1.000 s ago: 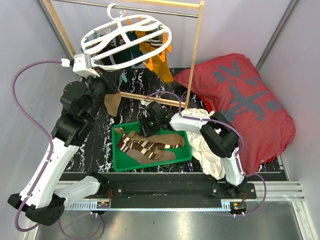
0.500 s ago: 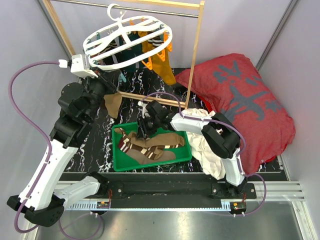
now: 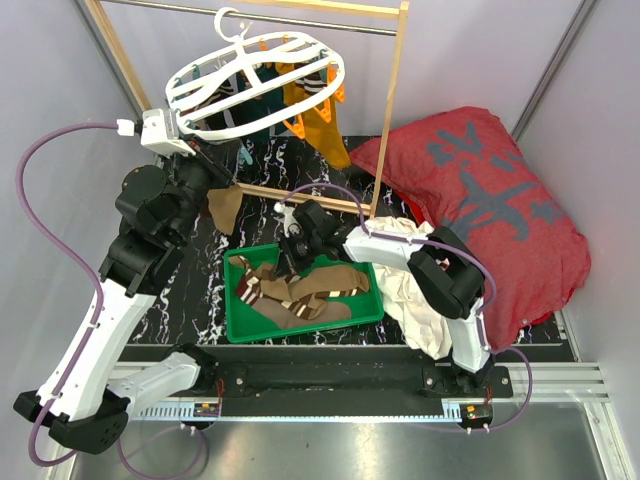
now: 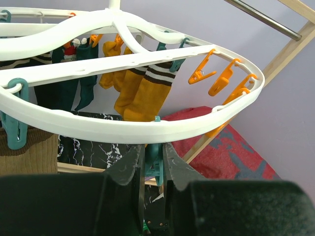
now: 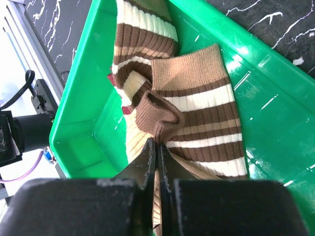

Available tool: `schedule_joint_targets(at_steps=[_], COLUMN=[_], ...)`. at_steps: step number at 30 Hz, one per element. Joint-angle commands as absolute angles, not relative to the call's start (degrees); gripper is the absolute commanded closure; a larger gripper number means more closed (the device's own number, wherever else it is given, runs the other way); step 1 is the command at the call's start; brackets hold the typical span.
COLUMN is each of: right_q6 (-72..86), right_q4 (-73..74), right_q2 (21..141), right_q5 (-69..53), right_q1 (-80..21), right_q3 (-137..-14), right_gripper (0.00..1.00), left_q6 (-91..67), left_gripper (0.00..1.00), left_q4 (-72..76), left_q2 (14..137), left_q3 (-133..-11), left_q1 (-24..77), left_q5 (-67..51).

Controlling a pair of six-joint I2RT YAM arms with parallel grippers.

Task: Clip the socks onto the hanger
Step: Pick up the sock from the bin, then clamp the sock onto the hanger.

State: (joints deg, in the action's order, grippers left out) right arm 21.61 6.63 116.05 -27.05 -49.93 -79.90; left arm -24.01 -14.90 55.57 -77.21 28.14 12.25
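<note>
The right gripper (image 5: 156, 147) has its jaws pinched fully together on a raised fold of the brown-and-cream striped sock (image 5: 206, 113). The sock lies in the green tray (image 5: 275, 147), long axis along the tray's length, one end against a wall. The left gripper (image 4: 153, 169) clamps a teal clip (image 4: 153, 158) under the near rim of the white hanger (image 4: 123, 129). The hanger's oval hangs tilted below the metal rod (image 4: 266, 19).

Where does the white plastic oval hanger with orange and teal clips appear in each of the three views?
Top external: the white plastic oval hanger is at upper centre-left.
Left wrist: the hanger spans the upper half, from the left edge to short of the right edge.
Right wrist: not in it.
Shared landmark: the black marbled tabletop, visible in all three.
</note>
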Motion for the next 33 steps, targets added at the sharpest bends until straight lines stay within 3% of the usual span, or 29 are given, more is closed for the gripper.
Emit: schedule_joint_targets(at_steps=[1,17,28,33], right_q6=[18.56,0.36,-7.03,-14.39], right_q4=[3.7,-7.55,-17.84,-21.95], right_q2=[108.91,84.91,85.69,87.97], right_q5=[-25.67,-6.96,2.19,13.07], right_q1=[-50.19,-50.19,-50.62,-54.48], right_q3=[-78.49,-75.06,-78.83,-80.07], right_gripper=[1.0,1.0,1.0,1.0], left_q6=[-24.08,-24.08,-27.5,-30.41], left_gripper=[0.91,0.91,0.92,0.94], left_q4=[-12.57,-12.3,-11.6,-11.69], left_q2=[54.4,55.11,56.16,57.74], left_q3=[-76.82,-77.43,-78.13,-78.66], left_q1=[28.3,28.21,28.21,28.21], left_q5=[12.13,10.99,11.95,12.57])
